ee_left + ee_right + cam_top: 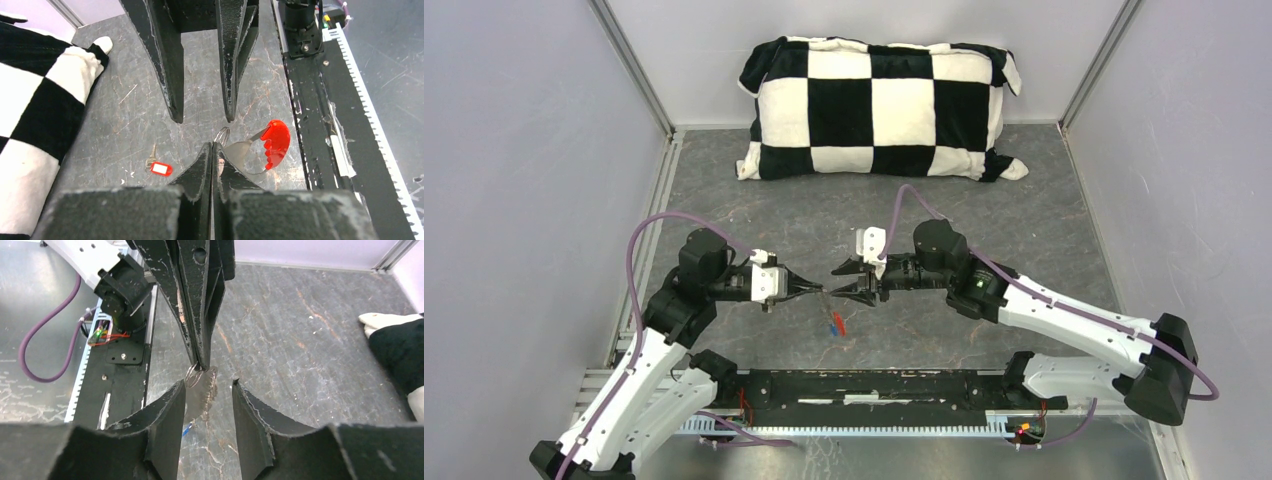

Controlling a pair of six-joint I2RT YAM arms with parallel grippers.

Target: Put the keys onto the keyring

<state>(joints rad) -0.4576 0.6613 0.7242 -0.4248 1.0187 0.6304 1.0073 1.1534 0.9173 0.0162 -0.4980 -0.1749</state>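
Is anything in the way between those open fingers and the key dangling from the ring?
Nothing visible. The right arm's fingers stand open facing the key, which hangs with a red tag from the keyring pinched in the left arm's fingers; only air between.

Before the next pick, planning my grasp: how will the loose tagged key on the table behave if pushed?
The tagged key lies flat and thin, so it probably slides rather than rolls. Its tag seems loosely linked, so it likely dangles when lifted.

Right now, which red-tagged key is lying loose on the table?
The key with the small red-and-white tag, flat on the table; the solid red tag hangs from the ring in the left gripper.
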